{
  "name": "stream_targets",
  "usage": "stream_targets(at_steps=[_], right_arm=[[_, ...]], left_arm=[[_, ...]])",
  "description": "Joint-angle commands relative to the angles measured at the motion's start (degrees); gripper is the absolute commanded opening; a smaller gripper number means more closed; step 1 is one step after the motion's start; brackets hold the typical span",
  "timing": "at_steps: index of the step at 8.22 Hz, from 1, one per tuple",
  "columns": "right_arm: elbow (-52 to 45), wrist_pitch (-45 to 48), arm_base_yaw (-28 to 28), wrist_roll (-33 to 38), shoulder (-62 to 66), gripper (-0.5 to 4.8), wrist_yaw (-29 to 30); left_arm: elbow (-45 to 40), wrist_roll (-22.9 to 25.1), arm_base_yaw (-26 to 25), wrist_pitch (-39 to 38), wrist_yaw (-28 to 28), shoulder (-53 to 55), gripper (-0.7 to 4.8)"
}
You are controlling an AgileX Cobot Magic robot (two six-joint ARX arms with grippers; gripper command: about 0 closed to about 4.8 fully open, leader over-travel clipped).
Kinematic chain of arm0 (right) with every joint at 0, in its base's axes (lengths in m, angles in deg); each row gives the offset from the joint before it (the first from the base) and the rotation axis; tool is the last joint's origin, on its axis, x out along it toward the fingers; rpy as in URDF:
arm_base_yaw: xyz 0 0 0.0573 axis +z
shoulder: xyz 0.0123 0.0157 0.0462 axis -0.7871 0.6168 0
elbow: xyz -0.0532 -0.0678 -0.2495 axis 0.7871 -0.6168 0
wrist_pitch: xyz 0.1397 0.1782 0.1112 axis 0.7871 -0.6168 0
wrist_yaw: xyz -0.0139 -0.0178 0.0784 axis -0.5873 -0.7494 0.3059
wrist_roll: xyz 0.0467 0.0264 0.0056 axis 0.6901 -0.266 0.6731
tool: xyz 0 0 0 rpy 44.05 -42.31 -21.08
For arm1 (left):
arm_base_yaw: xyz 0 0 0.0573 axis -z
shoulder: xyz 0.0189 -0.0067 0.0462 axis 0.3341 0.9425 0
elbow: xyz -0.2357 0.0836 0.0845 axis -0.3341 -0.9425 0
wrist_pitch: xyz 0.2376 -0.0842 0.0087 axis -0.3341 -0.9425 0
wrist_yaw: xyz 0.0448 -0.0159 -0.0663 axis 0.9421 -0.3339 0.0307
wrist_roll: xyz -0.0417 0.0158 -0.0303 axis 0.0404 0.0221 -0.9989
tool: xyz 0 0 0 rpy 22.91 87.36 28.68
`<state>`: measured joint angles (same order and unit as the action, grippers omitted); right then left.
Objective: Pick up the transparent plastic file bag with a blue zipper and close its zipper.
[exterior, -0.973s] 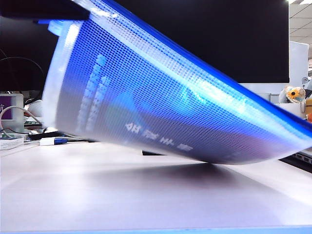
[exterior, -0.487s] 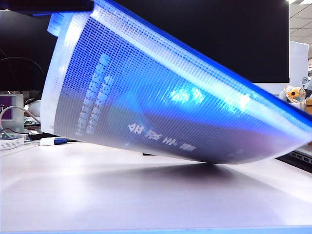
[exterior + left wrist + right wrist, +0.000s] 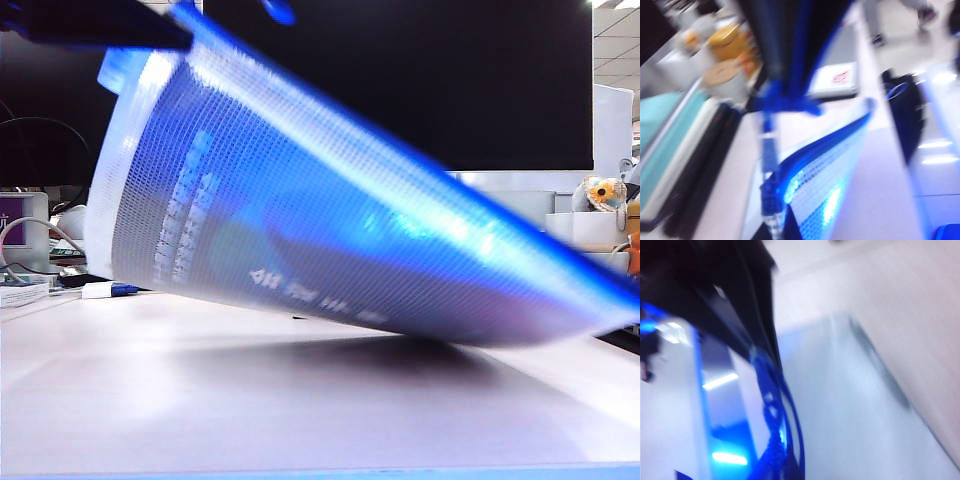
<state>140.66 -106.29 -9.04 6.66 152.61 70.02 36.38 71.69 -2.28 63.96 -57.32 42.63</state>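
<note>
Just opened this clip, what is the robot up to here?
Both arms hold the transparent file bag tilted up off the table, only its lower edge near the surface. The left hand is shut on the blue zipper at the bag's raised end. The right hand is shut on the zipper edge at the other end. Part of the zipper still gapes.

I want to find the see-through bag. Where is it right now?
In the exterior view, the transparent plastic file bag hangs tilted above the table, filling the middle, high on the left and low on the right.
</note>
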Motion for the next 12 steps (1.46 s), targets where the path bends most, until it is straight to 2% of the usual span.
stream_targets(at_steps=[1,2,3,4,5,8,9,10,12], right_arm=[[0.2,-2.56,0.02,-0.2,-0.37,-0.05,-4.07],[0.2,-3.34,-0.09,-0.57,-0.35,-0.05,-7.72],[0.2,-4.96,-1.25,-1.49,-0.35,-0.05,-9.9],[0.2,-7.06,-3.89,-1.49,-0.35,-0.05,-9.92],[0.17,-9.03,-7.39,-1.46,-0.35,-0.05,-12.11],[0.07,-12.07,-14.64,-1.44,-0.33,-0.05,-13.84],[-0.26,-12.44,-16.17,-1.46,-0.33,-0.05,-16.31],[-4.5,-12.09,-19.39,-1.44,-0.33,-0.05,-22.12],[-11.3,-8.15,-24.57,-0.94,-0.33,-0.05,-22.86]], left_arm=[[0.26,-2.97,-0.07,5.09,1.11,-0.17,-0.05],[0.26,-2.97,-0.07,4.46,0.7,-0.17,-0.06],[0.26,-2.95,-0.07,3.72,-2.38,-0.17,-0.06],[0.26,-2.95,-0.07,3.85,-1.6,-0.28,-0.06],[0.26,-2.95,-0.07,3.89,4.17,-0.28,-0.06],[0.26,-2.95,-0.09,4.04,6.84,-0.28,-0.05],[0.26,-2.95,-0.09,4.02,7.91,-0.28,-0.06],[0.26,-2.93,-0.09,4.02,8.48,-0.28,-0.06],[0.26,-2.93,-0.09,3.65,10.58,-0.28,-0.06]])
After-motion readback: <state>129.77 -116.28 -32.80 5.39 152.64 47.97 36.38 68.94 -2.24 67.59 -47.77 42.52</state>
